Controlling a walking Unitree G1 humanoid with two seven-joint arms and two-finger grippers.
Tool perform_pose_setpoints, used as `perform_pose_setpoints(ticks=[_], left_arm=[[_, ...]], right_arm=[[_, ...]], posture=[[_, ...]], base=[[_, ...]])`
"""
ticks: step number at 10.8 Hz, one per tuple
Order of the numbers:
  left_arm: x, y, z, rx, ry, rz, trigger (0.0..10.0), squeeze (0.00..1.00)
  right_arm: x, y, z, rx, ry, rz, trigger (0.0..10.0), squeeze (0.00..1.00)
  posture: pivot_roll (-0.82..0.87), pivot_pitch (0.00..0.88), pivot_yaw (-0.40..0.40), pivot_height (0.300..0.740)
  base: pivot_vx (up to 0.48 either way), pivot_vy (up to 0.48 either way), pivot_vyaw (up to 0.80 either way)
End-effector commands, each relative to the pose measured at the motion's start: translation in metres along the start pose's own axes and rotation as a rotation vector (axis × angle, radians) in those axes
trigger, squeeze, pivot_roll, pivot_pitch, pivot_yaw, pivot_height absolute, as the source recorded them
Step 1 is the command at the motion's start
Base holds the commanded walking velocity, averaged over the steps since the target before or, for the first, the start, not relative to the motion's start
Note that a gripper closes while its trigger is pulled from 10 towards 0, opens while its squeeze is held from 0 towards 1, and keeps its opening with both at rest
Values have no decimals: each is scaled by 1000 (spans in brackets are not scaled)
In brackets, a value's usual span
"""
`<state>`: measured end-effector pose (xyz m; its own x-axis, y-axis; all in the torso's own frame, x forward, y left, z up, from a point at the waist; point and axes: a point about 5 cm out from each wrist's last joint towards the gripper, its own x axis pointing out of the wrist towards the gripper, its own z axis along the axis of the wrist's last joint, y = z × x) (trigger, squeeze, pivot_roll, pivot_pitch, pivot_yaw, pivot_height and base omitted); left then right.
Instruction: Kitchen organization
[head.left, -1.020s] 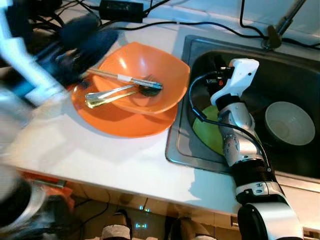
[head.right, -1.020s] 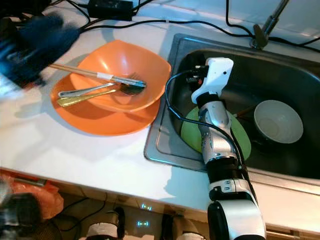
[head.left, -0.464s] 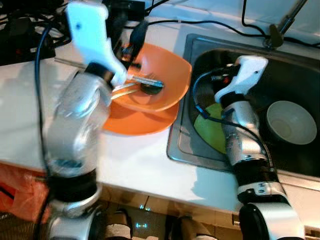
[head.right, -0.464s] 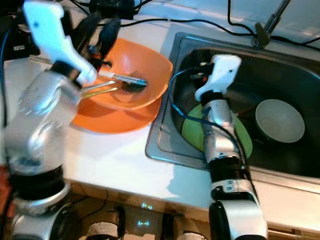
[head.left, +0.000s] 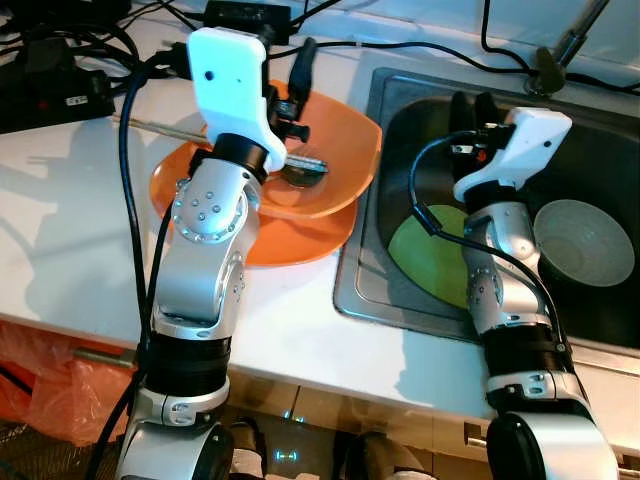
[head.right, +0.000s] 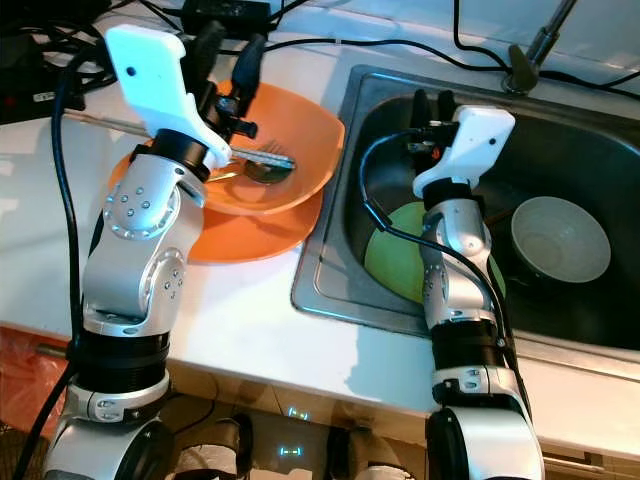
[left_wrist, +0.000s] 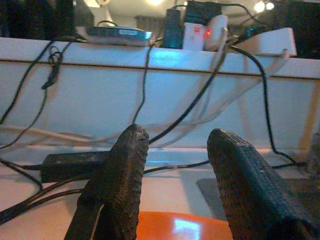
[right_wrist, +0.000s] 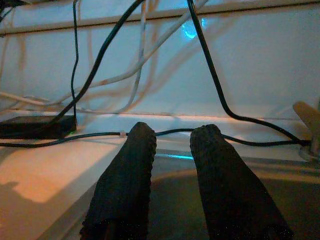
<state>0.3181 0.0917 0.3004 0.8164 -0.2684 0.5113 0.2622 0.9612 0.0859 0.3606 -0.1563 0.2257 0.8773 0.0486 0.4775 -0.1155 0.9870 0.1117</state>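
Observation:
An orange bowl (head.left: 335, 160) sits on an orange plate (head.left: 300, 240) on the white counter. A spoon, a fork and chopsticks (head.left: 300, 165) lie in the bowl. My left gripper (head.right: 230, 50) hangs above the bowl's far rim, open and holding nothing, fingers (left_wrist: 127, 160) pointing at the back wall. In the sink (head.left: 360, 285) lie a green plate (head.left: 430, 250) and a white bowl (head.left: 580, 245). My right gripper (head.left: 470, 105) hovers over the sink's back left part, open by a narrow gap and holding nothing.
Black cables and a power adapter (head.left: 245, 15) run along the back of the counter, with a power strip (head.left: 50, 90) at the far left. The faucet base (head.left: 548, 68) stands behind the sink. The counter's front edge (head.left: 300, 375) is close below the plate.
My left arm has swung in from the left and now reaches forward over the orange bowl. The right gripper has shifted slightly to the right above the sink.

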Motion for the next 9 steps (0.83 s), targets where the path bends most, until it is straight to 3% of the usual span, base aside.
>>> perform_pose_setpoints(ticks=[1,7,9], left_arm=[[1,-2,0,7,-12,5,10000,0],[4,-2,8,8,-106,18,10000,0],[4,-2,9,8,-108,9,10000,0]], right_arm=[[-2,-4,2,-8,-7,-12,10000,0],[-5,1,0,5,3,0,10000,0],[-6,1,-1,7,8,-1,10000,0]], posture=[[231,197,-43,740],[234,207,-44,740],[233,209,-41,740]], base=[[0,0,0],[-247,0,0],[0,0,0]])
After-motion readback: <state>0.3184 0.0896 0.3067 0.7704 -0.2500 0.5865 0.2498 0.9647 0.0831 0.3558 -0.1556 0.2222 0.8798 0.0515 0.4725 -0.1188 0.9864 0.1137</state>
